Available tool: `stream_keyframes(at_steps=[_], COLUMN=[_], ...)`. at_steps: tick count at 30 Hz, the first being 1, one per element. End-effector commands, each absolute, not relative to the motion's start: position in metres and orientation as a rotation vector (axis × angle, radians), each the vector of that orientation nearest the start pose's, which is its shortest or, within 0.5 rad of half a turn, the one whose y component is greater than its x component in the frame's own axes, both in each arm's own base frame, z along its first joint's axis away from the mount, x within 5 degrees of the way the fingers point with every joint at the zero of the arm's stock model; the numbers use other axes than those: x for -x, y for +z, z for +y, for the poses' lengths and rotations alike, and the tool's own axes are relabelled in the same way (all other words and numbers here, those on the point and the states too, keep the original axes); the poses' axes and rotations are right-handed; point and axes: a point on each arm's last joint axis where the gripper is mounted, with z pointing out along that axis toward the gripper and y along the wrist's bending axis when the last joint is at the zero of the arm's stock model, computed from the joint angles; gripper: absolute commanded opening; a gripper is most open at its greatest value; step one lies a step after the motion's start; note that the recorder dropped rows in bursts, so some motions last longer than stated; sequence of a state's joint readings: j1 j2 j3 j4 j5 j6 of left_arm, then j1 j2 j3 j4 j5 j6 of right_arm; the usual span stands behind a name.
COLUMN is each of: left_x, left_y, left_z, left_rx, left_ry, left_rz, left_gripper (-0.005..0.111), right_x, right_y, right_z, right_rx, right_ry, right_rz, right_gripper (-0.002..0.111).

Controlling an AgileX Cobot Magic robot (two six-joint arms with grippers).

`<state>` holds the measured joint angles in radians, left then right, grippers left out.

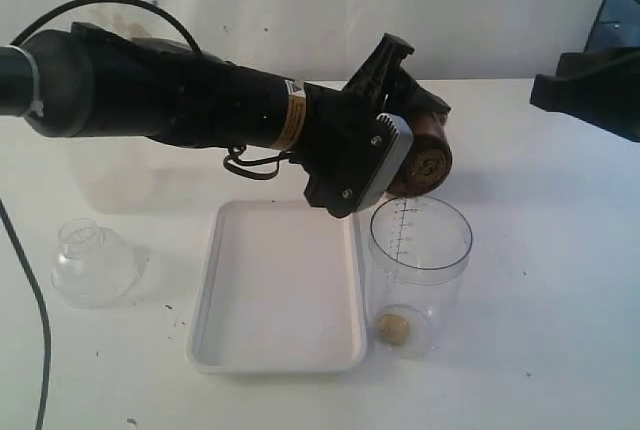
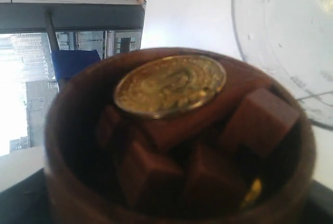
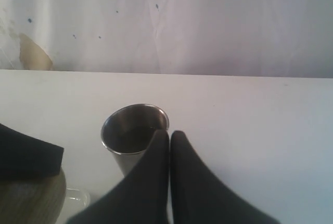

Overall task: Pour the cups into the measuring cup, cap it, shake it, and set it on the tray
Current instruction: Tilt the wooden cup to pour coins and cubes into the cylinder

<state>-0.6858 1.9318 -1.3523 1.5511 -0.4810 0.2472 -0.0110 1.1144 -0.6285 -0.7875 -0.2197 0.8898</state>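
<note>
i have the wooden cup (image 1: 428,155) tipped on its side just above the mouth of the measuring cup (image 1: 420,270), clamped in my left gripper (image 1: 412,115). inside it a gold coin (image 2: 169,86) lies on brown blocks (image 2: 257,120). one gold piece (image 1: 392,328) rests on the measuring cup's floor. that cylinder stands upright just right of the tray (image 1: 280,280); the dome lid (image 1: 90,265) sits to the tray's left. my right gripper (image 3: 170,135) is pressed closed on nothing, the steel tumbler (image 3: 130,130) upright just beyond its tips.
</note>
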Motion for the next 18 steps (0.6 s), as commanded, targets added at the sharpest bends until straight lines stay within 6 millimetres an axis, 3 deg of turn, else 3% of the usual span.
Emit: stream_keyframes(at_steps=[1, 18], left_x=[-0.3126, -0.3096], left_y=[0.2441, 0.2450], left_z=[-0.3120, -0.3134], left_rx=[-1.937, -1.956], left_ry=[0.213, 0.279], left_rz=[0.375, 0.200], left_gripper=[0.000, 0.000], right_x=[-0.2361, -0.2361], right_y=[0.2975, 0.2975], right_z=[0.0111, 0.0111], right_rx=[-0.001, -0.001], right_ry=[0.226, 0.226], right_rz=[1.794, 1.794], right_gripper=[0.000, 0.000])
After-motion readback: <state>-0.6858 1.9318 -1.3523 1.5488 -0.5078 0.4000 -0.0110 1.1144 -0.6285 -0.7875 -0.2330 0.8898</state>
